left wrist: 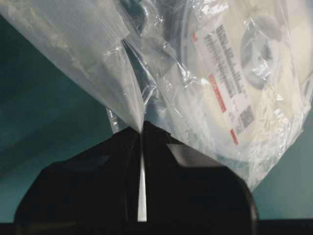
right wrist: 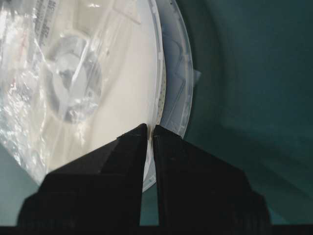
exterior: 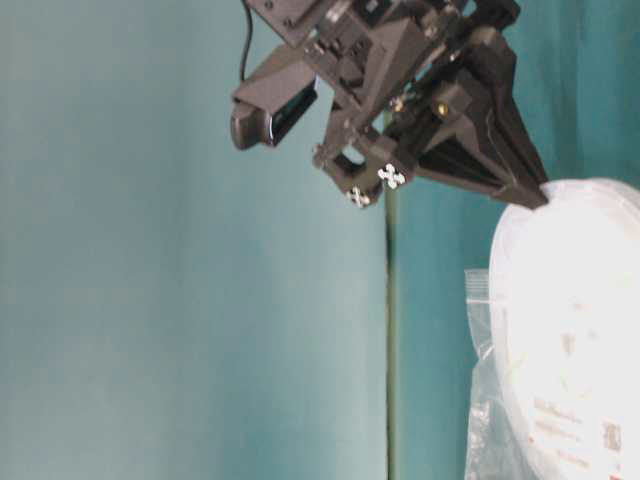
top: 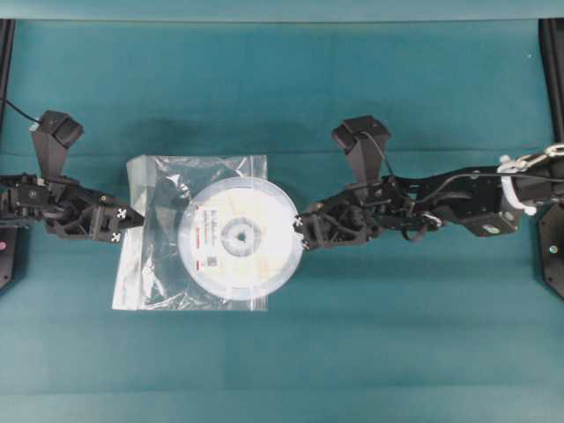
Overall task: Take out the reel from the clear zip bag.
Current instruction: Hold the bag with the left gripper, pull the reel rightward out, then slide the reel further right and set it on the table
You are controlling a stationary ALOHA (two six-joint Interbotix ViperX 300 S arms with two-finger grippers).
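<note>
The clear zip bag (top: 159, 256) lies flat on the teal table. The white reel (top: 238, 231), with its red-striped label, sits in the bag's right half, and its right rim sticks out past the bag's edge. My left gripper (top: 137, 220) is shut on the bag's left edge; the left wrist view shows the film pinched between its tips (left wrist: 142, 129), with the reel (left wrist: 254, 58) behind the bag (left wrist: 98, 63). My right gripper (top: 302, 231) is shut on the reel's exposed rim, as the right wrist view (right wrist: 150, 128) shows on the reel (right wrist: 117, 73). The table-level view shows this gripper (exterior: 540, 195) at the reel (exterior: 570, 300).
A teal cloth (top: 397, 335) covers the table. Black frame posts stand at the far left (top: 5, 53) and far right (top: 553, 62) edges. Crinkled bag film (right wrist: 29, 98) still covers the reel's face near the hub.
</note>
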